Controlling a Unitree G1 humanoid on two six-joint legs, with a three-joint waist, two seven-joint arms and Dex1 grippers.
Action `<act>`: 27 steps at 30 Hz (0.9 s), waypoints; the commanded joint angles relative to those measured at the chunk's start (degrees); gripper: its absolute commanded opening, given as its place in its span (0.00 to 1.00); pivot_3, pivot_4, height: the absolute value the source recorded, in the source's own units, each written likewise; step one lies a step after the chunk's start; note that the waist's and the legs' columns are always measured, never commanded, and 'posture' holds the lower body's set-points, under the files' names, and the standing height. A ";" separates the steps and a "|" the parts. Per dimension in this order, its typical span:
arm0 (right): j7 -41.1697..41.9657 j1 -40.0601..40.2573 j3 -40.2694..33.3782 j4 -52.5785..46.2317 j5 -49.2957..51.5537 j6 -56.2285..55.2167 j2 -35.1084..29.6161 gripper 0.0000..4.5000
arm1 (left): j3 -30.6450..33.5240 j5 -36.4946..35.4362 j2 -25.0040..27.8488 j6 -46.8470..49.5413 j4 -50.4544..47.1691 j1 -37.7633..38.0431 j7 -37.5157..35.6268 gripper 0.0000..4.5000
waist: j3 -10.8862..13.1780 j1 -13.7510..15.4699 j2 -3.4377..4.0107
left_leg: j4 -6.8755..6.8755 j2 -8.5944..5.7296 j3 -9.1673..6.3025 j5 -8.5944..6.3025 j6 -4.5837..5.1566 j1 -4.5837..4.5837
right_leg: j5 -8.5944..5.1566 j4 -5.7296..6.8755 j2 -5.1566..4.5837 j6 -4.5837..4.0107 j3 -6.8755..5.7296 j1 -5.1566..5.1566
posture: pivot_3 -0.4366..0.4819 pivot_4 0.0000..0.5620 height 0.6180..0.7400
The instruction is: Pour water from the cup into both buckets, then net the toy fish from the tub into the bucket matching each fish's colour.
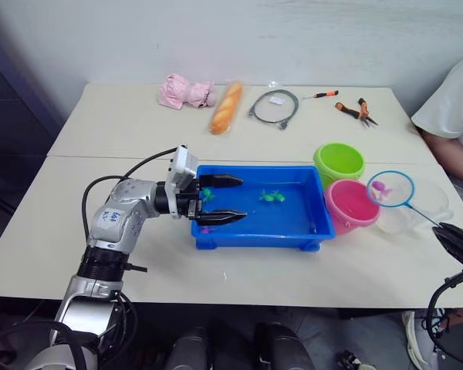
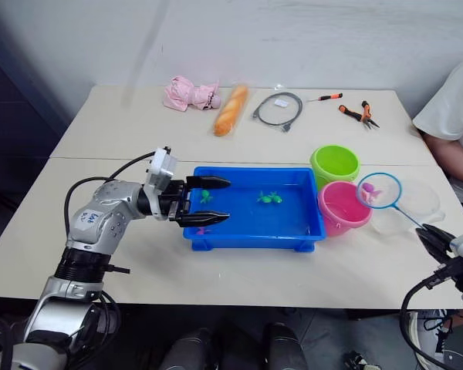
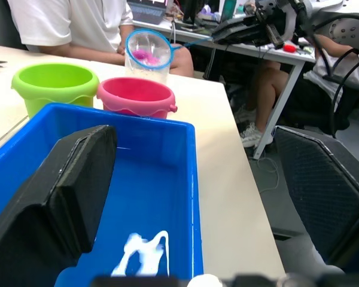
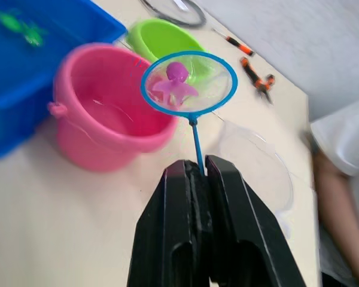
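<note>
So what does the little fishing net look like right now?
The net is a small round hoop with a bright blue rim, fine see-through mesh and a thin blue handle. The right hand pinches the handle's end, holding the hoop in the air by the pink bucket. A pink toy fish lies in the mesh.

cup [image 1: 417, 204]: partly behind net [image 1: 390, 189] | person [image 1: 451, 116]: cropped, perhaps seated
</note>
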 commanded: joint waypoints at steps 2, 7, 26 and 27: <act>-6.26 -2.13 2.70 3.19 -6.35 -9.25 1.61 0.00 | 0.27 -1.26 -0.45 0.82 -3.53 0.34 0.28 0.99 | 0.00 -0.28 0.00 | 0.00 0.01 0.00 0.01 -0.02 0.01 | 0.00 0.01 0.00 0.00 0.01 0.00 | 0.48 0.27 0.99; -10.52 -2.36 5.98 3.47 -12.77 -13.93 1.64 0.00 | 1.05 -0.94 -1.65 -0.38 -3.86 0.60 2.16 0.99 | -0.02 -0.41 0.04 | 0.00 0.01 -0.01 0.04 -0.07 0.01 | 0.00 0.04 -0.01 0.00 0.02 0.00 | 0.48 0.27 0.99; -27.56 -0.13 9.43 3.20 -42.75 -27.55 -3.24 0.00 | 2.77 -0.93 -4.57 -1.69 -4.35 2.70 7.20 0.99 | -0.03 -0.42 0.04 | 0.02 0.00 0.00 0.12 -0.12 0.01 | 0.00 0.04 -0.01 0.00 0.03 0.00 | 0.48 0.27 0.99; -28.28 0.14 9.52 3.87 -43.70 -27.79 -3.46 0.00 | 2.80 -0.88 -4.60 -1.83 -4.24 2.68 7.35 0.99 | -0.03 -0.42 0.04 | 0.02 0.00 0.00 0.13 -0.14 0.02 | 0.00 0.04 0.00 0.00 0.03 0.00 | 0.48 0.27 0.99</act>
